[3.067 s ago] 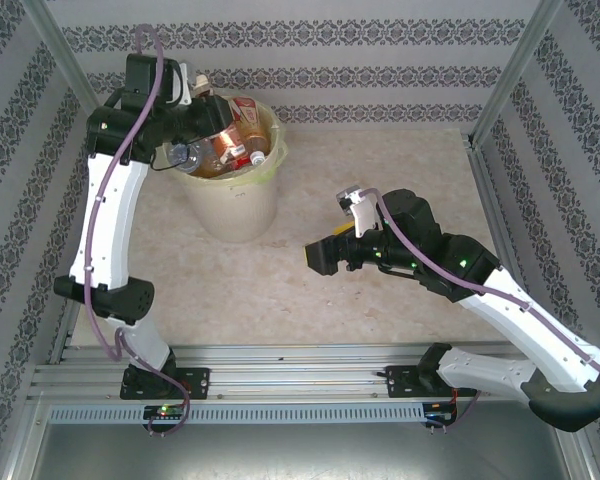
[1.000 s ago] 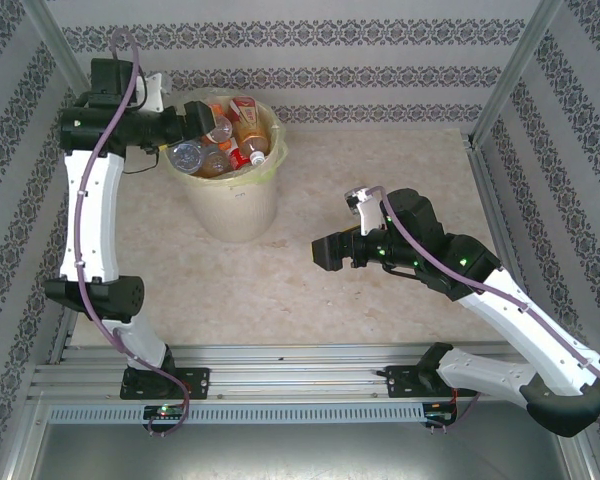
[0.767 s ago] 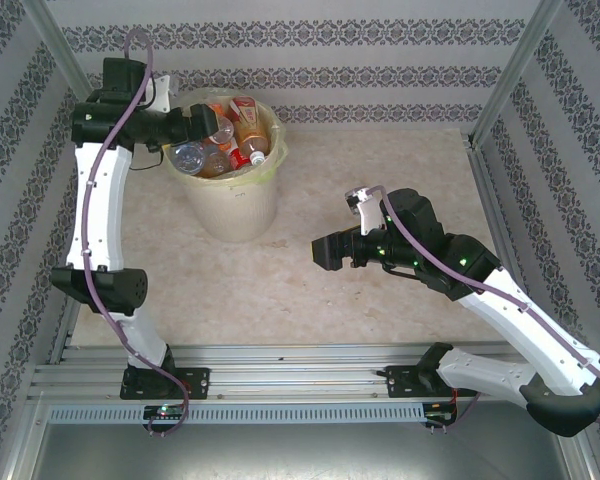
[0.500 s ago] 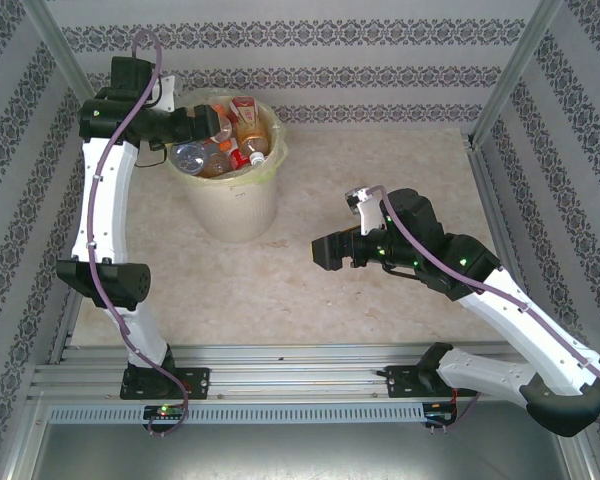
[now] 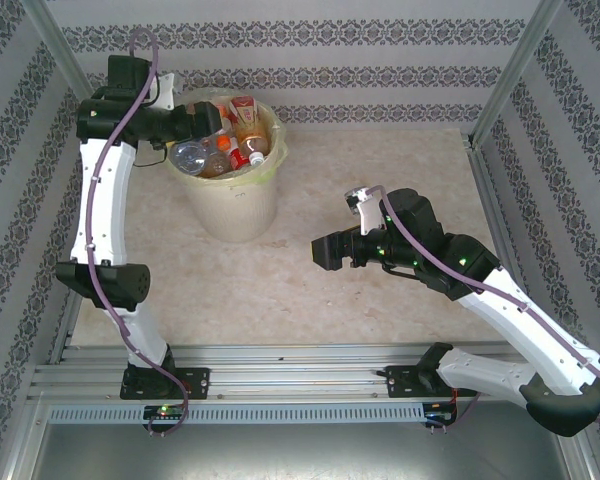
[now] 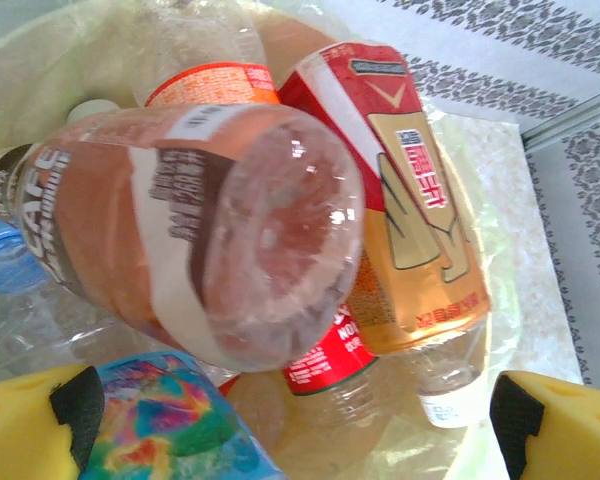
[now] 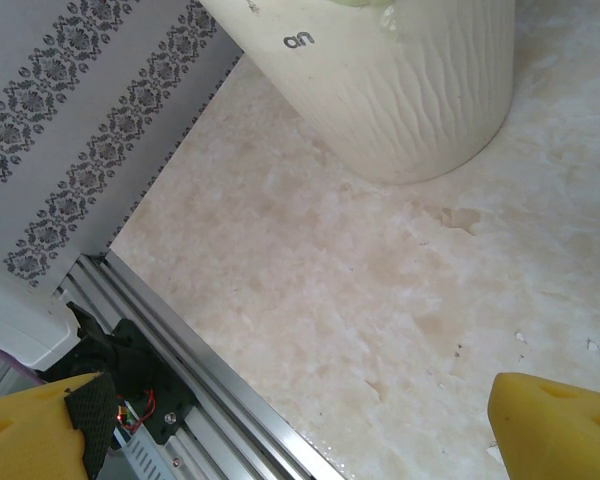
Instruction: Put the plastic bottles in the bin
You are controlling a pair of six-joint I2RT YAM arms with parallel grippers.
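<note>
- Since three seconds ago, the left gripper (image 5: pixel 192 122) has come down a little over the left part of the bin (image 5: pixel 232 205). The right gripper (image 5: pixel 325 250) has hardly shifted.
- Left gripper: released, jaws wide, clasping nothing. A bright-labelled bottle (image 6: pixel 150 425) lies low between its pads (image 6: pixel 30 425), just beside one. I cannot tell if they touch.
- Bottles (image 5: pixel 225 140) are heaped inside the bin, straight ahead of and below the left fingertips.
- Nearest is a pink bottle (image 6: pixel 220 230), its base turned to the hand, so its long axis runs away from the hand. A red-gold bottle (image 6: pixel 405 200) lies beside it.
- Right gripper: released too, empty. The bin stands ahead of it, well apart.
- Judgement: the left arm is much the nearer. With every bottle seen already binned, the task looks done, and the next move is likely a straight pull back from the heap.
</note>
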